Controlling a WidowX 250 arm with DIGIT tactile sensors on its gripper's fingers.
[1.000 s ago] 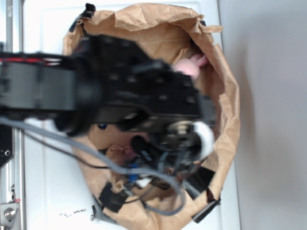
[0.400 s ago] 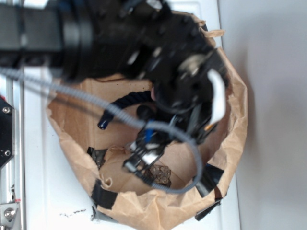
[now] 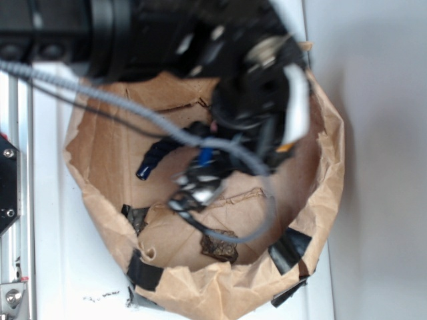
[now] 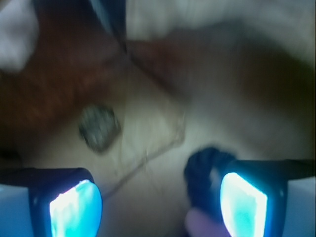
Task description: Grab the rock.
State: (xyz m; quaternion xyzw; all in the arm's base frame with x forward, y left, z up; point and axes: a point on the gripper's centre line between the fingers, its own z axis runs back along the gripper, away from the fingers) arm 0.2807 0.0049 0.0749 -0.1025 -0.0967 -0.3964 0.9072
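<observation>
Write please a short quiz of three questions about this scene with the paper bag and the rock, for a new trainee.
1. True or false: the gripper is shut on the rock.
2. In the wrist view, the rock appears closer to which finger?
A. the one at the picture's left
B. the one at the picture's right
C. exactly midway between them
3. Fill in: the rock lies on the floor of the brown paper ____.

Key: 1 false, the fingers stand apart with nothing between them and the rock lies apart from them; 2 A; 3 bag.
</observation>
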